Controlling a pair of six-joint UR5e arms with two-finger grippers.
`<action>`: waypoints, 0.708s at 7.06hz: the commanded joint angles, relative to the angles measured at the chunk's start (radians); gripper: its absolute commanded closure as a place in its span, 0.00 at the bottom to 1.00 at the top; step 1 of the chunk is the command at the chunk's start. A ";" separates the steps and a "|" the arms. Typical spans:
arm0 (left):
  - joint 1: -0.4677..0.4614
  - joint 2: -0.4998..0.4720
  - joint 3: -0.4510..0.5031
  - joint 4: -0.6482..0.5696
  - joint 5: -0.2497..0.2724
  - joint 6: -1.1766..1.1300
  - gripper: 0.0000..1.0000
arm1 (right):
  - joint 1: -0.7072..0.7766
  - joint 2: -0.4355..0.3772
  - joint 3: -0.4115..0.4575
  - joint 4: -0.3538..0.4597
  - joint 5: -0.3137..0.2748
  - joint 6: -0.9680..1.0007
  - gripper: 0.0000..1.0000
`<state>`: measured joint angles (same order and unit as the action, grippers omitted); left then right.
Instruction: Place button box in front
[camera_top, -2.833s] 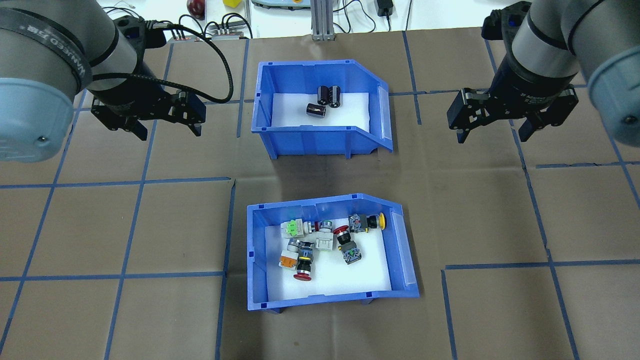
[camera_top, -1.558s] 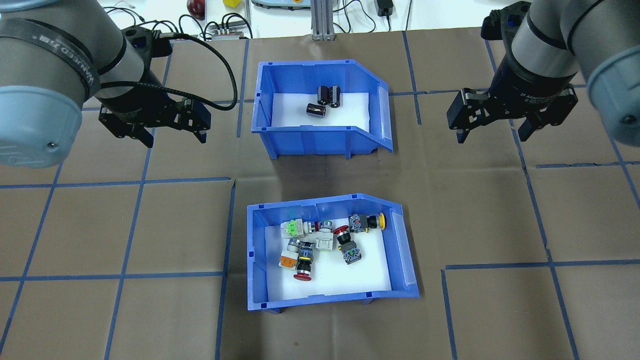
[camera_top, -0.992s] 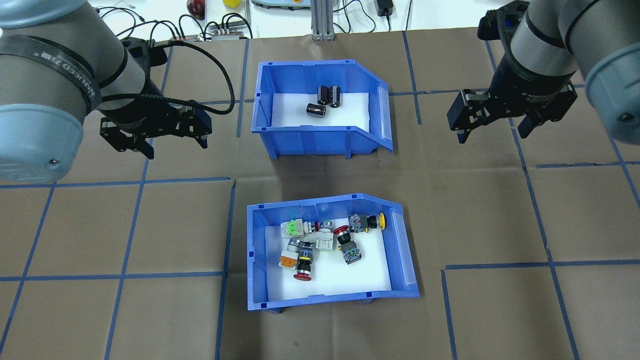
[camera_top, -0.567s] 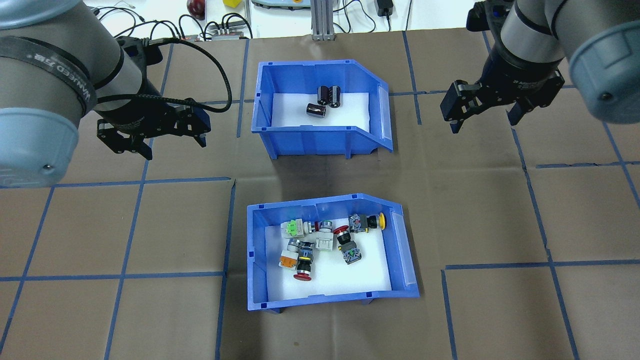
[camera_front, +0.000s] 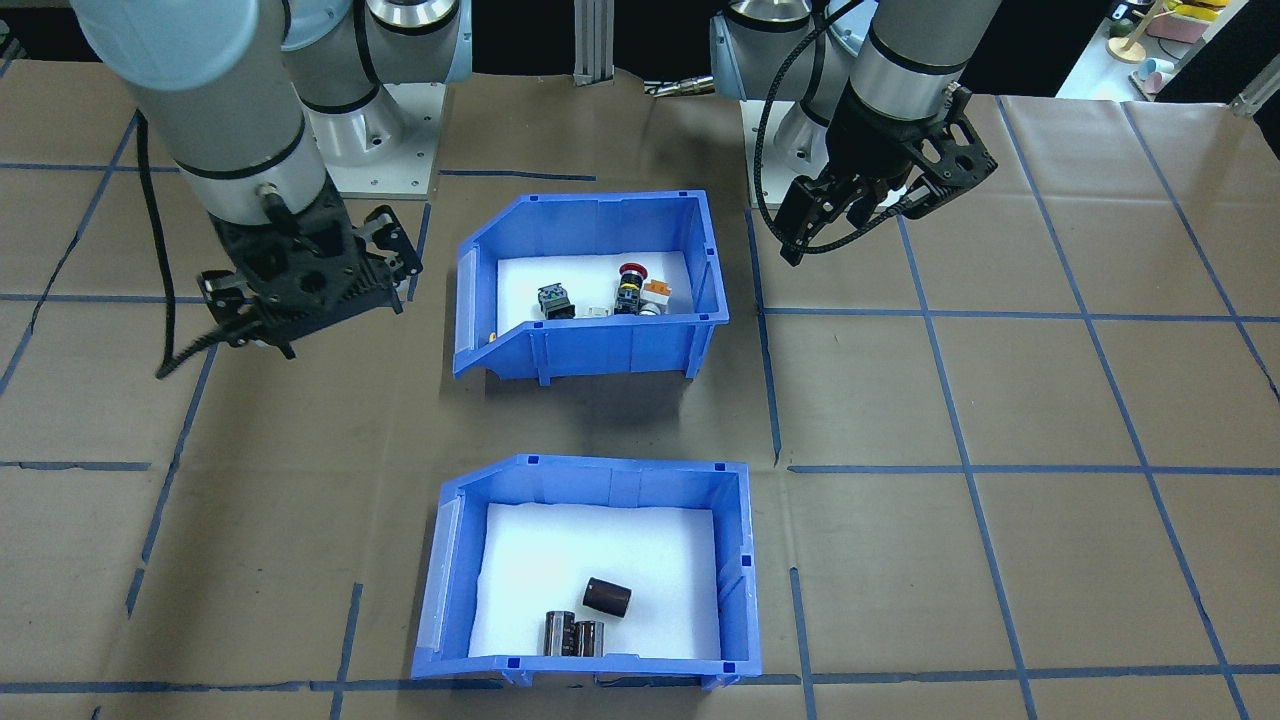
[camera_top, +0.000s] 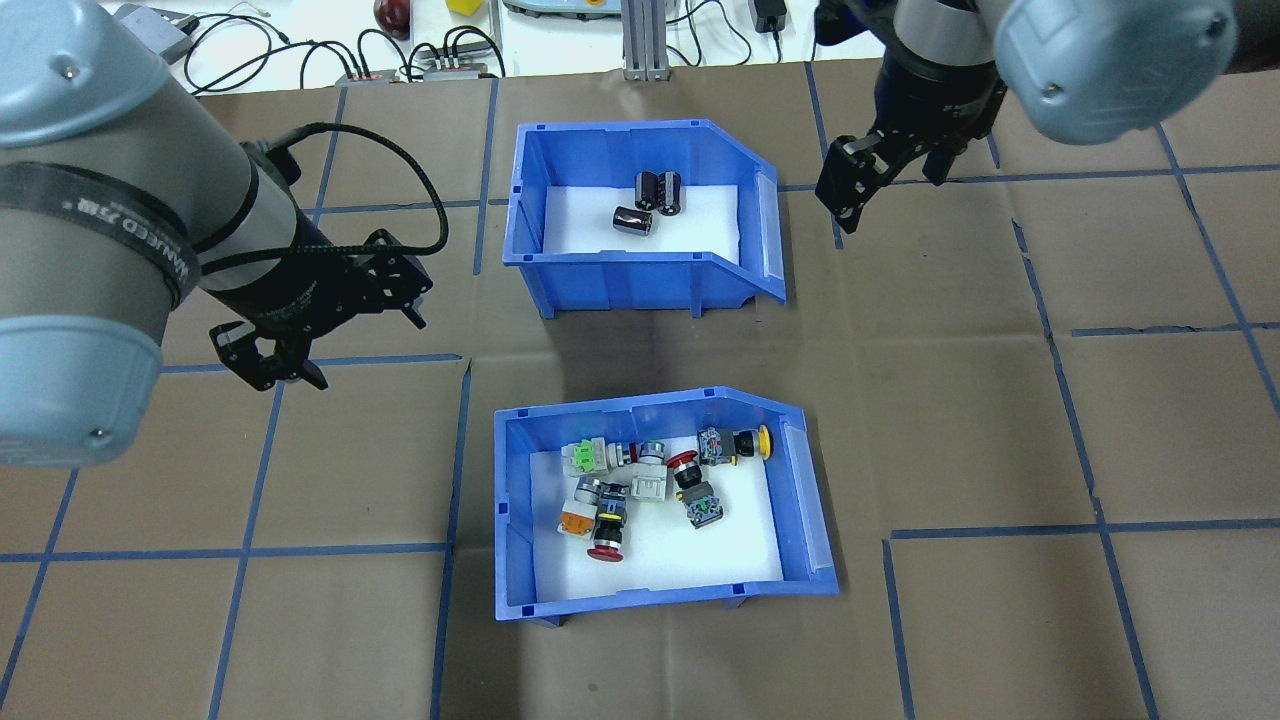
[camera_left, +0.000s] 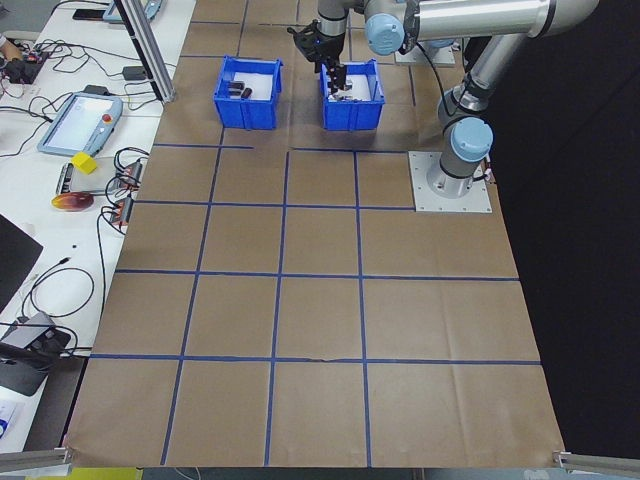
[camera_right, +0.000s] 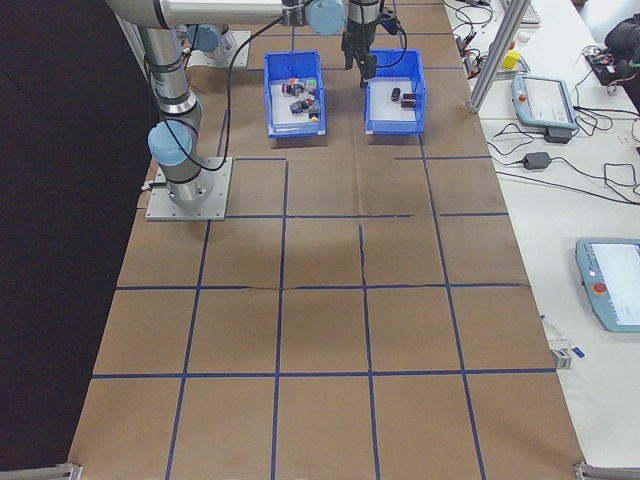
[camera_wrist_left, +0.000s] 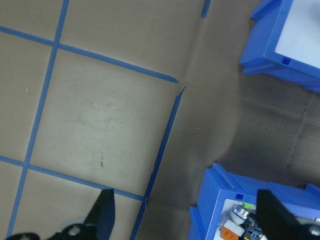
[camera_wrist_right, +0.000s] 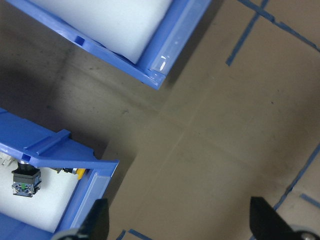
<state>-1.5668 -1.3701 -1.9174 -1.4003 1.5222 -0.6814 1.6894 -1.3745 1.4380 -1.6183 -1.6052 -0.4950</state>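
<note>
The button box (camera_top: 650, 598) is a blue bin with a white foam floor that holds several push-button switches (camera_top: 640, 480). It sits at the near middle of the table, also seen from across (camera_front: 620, 348). My left gripper (camera_top: 340, 340) hangs open and empty to the box's left and a little beyond it. The left wrist view has the box corner (camera_wrist_left: 220, 185) between the spread fingers (camera_wrist_left: 105, 212). My right gripper (camera_top: 885, 185) is open and empty, up beside the far bin's right end. In the right wrist view the button box's sloped end (camera_wrist_right: 75, 157) lies lower left.
A second blue bin (camera_top: 620, 280) with dark cylinders (camera_top: 650, 200) stands beyond the button box, a brown strip between them. Blue tape lines grid the brown cover. Cables and an aluminium post (camera_top: 640, 40) line the far edge.
My left gripper has swung nearer and lower toward the button box's left side, turning as it went. My right gripper has moved left and farther, beside the far bin. Both stayed open.
</note>
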 joint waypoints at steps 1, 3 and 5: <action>-0.053 0.066 -0.119 0.056 -0.005 -0.348 0.01 | 0.138 0.163 -0.135 -0.017 -0.004 -0.210 0.00; -0.206 0.075 -0.201 0.183 -0.004 -0.759 0.01 | 0.241 0.294 -0.262 -0.019 -0.004 -0.388 0.00; -0.336 0.089 -0.258 0.248 0.003 -1.079 0.01 | 0.302 0.374 -0.327 -0.020 -0.002 -0.410 0.00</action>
<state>-1.8274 -1.2881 -2.1414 -1.1895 1.5235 -1.5567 1.9570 -1.0483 1.1525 -1.6378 -1.6092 -0.8828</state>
